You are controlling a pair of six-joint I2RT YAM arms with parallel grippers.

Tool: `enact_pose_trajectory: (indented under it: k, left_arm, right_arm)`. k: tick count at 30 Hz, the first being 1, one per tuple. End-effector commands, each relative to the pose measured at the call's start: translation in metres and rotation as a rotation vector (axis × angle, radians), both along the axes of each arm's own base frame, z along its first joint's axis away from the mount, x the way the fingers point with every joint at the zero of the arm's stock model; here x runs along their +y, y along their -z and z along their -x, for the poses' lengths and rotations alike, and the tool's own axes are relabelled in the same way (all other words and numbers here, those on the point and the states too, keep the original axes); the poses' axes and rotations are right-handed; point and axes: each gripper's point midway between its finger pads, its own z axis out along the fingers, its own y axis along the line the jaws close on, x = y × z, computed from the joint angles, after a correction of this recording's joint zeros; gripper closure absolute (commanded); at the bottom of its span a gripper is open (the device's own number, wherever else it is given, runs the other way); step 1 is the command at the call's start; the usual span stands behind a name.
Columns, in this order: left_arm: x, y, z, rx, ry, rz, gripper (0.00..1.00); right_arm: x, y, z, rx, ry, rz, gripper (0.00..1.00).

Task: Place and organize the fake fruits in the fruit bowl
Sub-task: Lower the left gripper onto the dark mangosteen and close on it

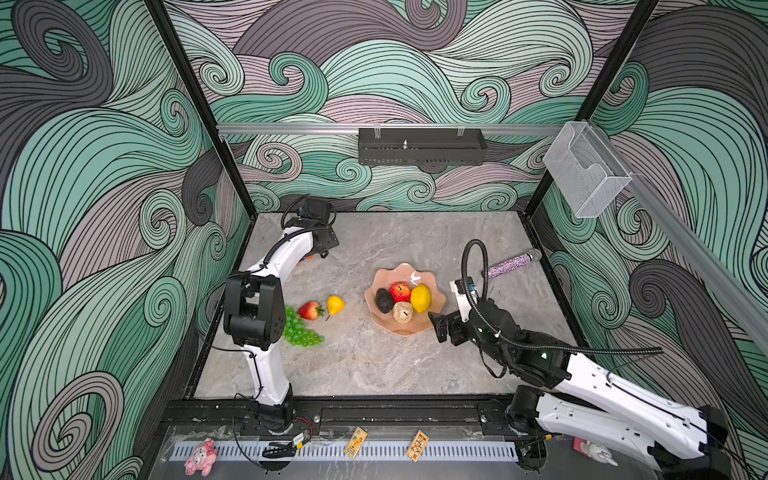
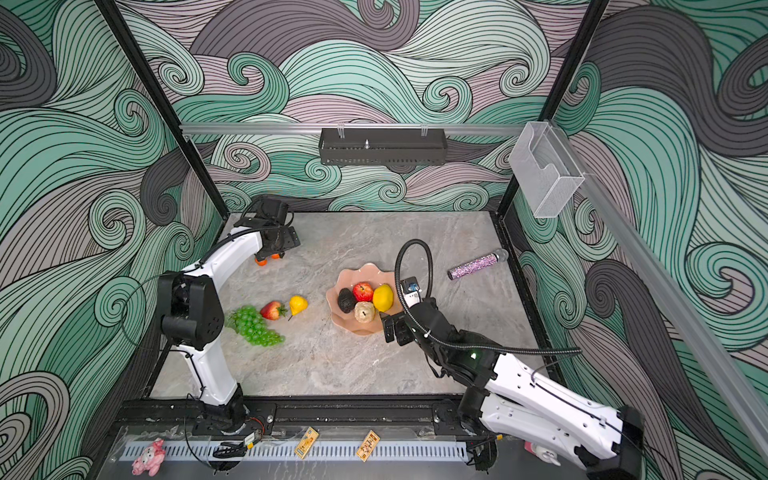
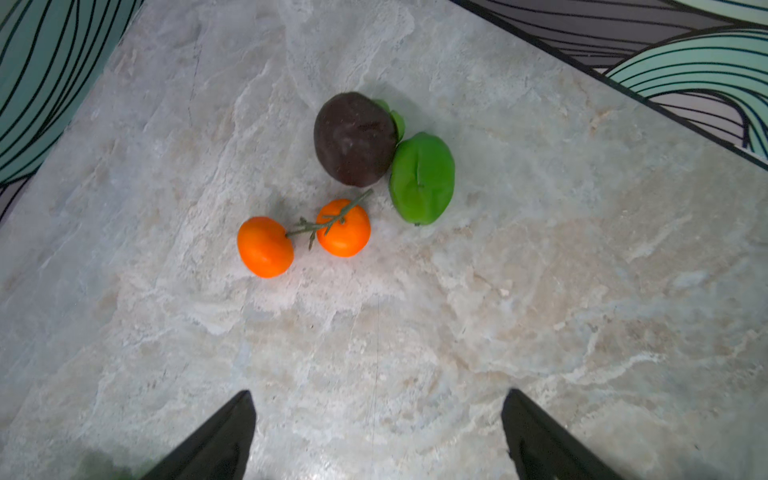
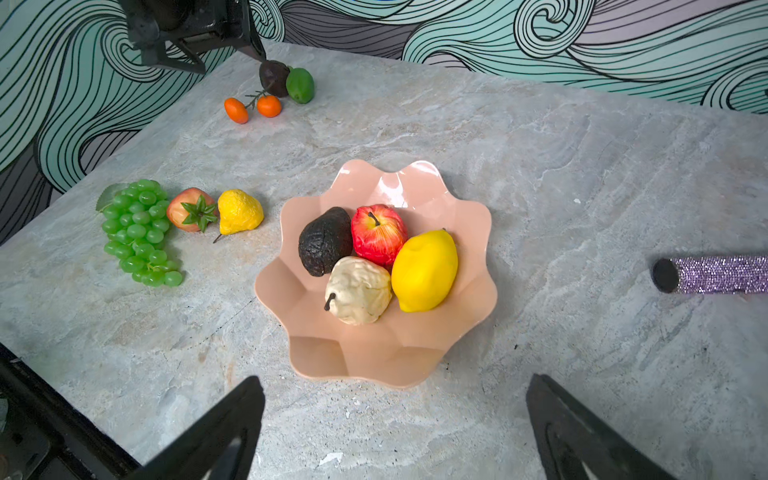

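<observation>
**Left arm poised over the orange pair, four fruits already in the bowl**

The fruit bowl (image 1: 401, 272) sits right of centre in both top views. It holds a dark avocado (image 1: 384, 300), a red apple (image 1: 400, 291), a lemon (image 1: 420, 298) and a beige bumpy ball (image 1: 403, 311). Not yet in it are the grape bunch (image 1: 299, 330), strawberry (image 1: 309, 310) and a small yellow fruit (image 1: 335, 304), at centre left of the counter (image 1: 374, 365). At its upper left lie the two stemmed oranges (image 3: 343, 232), a mangosteen and a lime (image 3: 422, 178).

The left fingers (image 3: 220, 444) hover over that upper-left cluster, spread wide and empty. The oranges lie straight ahead of them, with the mangosteen and lime just beyond. The pair's long axis, along the shared stem, runs nearly in line with the way the fingers close. A pinch would likely need a wrist turn, or one orange as its target.

The right fingers (image 4: 224, 432), also wide and empty, hang at the bowl's lower-right rim, well apart from the oranges. The left arm is clearly the nearer.
</observation>
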Motion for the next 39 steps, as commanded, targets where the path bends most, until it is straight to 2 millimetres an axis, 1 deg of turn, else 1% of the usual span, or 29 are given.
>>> enact_pose_trajectory:
  k: [1, 6, 7, 8, 10, 13, 16, 18, 20, 23, 26, 28, 32, 39]
  left_arm:
    - [0.026, 0.004, -0.007, 0.087, 0.0, -0.086, 0.06]
    - [0.054, 0.009, -0.041, 0.125, 0.0, -0.127, 0.08]
    - [0.058, 0.012, -0.047, 0.139, 0.014, -0.128, 0.09]
    - [0.063, 0.014, -0.053, 0.151, 0.024, -0.131, 0.13]
    - [0.071, 0.019, -0.059, 0.179, 0.038, -0.133, 0.16]
    - [0.072, 0.029, -0.069, 0.198, 0.09, -0.099, 0.19]
    - [0.064, 0.04, -0.077, 0.21, 0.18, -0.037, 0.2]
    - [0.063, 0.045, -0.078, 0.224, 0.21, -0.027, 0.2]
    - [0.057, 0.051, -0.08, 0.23, 0.261, 0.004, 0.2]
    - [0.055, 0.059, -0.081, 0.242, 0.296, 0.015, 0.19]
    - [0.061, 0.068, -0.081, 0.255, 0.292, 0.013, 0.2]
    - [0.066, 0.07, -0.083, 0.251, 0.281, 0.021, 0.22]
    - [0.068, 0.071, -0.087, 0.234, 0.276, 0.025, 0.27]
    - [0.071, 0.064, -0.094, 0.188, 0.259, 0.046, 0.26]
  right_arm:
    - [-0.006, -0.004, 0.002, 0.001, 0.04, -0.077, 0.01]
    - [-0.017, 0.006, 0.011, 0.029, 0.051, -0.105, 0.01]
    - [-0.019, 0.007, 0.012, 0.031, 0.055, -0.11, 0.01]
    - [-0.021, 0.009, 0.013, 0.032, 0.058, -0.113, 0.01]
    - [-0.024, 0.01, 0.015, 0.031, 0.063, -0.118, 0.01]
    - [-0.028, 0.012, 0.015, 0.03, 0.075, -0.116, 0.01]
    - [-0.029, 0.013, 0.015, 0.031, 0.082, -0.116, 0.01]
    - [-0.029, 0.015, 0.014, 0.038, 0.087, -0.112, 0.01]
    - [-0.028, 0.017, 0.013, 0.046, 0.091, -0.108, 0.01]
    - [-0.025, 0.02, 0.013, 0.062, 0.093, -0.104, 0.01]
    - [-0.023, 0.022, 0.013, 0.074, 0.093, -0.1, 0.01]
    - [-0.022, 0.022, 0.013, 0.081, 0.092, -0.103, 0.01]
    - [-0.021, 0.025, 0.013, 0.091, 0.095, -0.104, 0.01]
    - [-0.019, 0.03, 0.013, 0.109, 0.096, -0.098, 0.01]
